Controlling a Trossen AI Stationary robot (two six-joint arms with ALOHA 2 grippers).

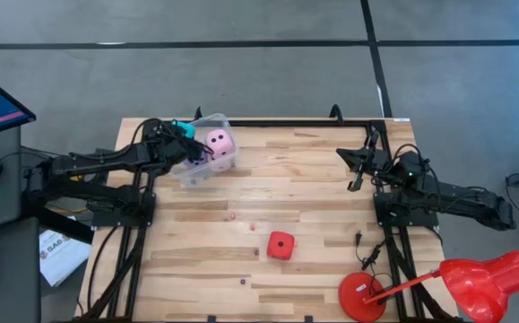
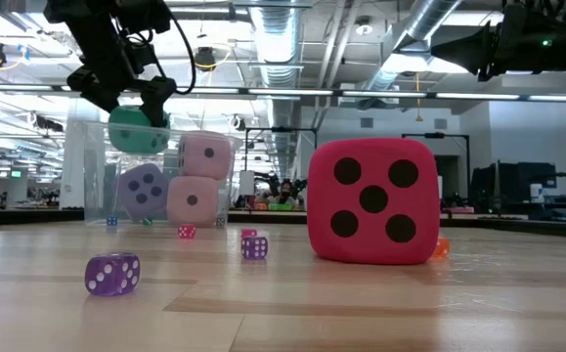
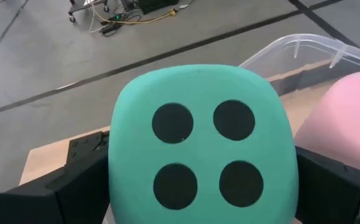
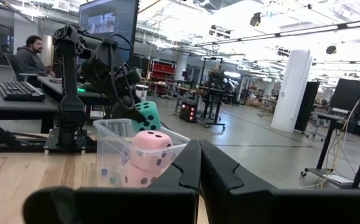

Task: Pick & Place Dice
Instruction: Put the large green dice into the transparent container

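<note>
A clear plastic tub (image 1: 207, 161) stands at the far left of the table. Inside it are two pale pink dice (image 2: 207, 154) (image 2: 193, 200), one stacked on the other, and a violet-blue die (image 2: 143, 191) resting on the tub's floor. My left gripper (image 1: 180, 135) is at the tub's left rim, holding the cyan die (image 2: 138, 129). The red die (image 1: 281, 245) sits on the bare wood near the table's middle. My right gripper (image 4: 198, 149) is shut and empty, raised at the far right. My left gripper pinches the cyan die by two opposite sides (image 3: 120, 180) between its two fingers (image 3: 74, 183). The four-pip face (image 3: 201, 146) is turned back toward the wrist. The fingers slant down from the table's left. The die hangs clear, level with the tub's rim.
Several tiny dice (image 2: 112, 274) (image 2: 254, 246) lie scattered on the wood between the tub and the red die. A red desk lamp (image 1: 438, 287) stands at the near right corner. A person (image 4: 30, 56) sits at a desk beyond the table's left side.
</note>
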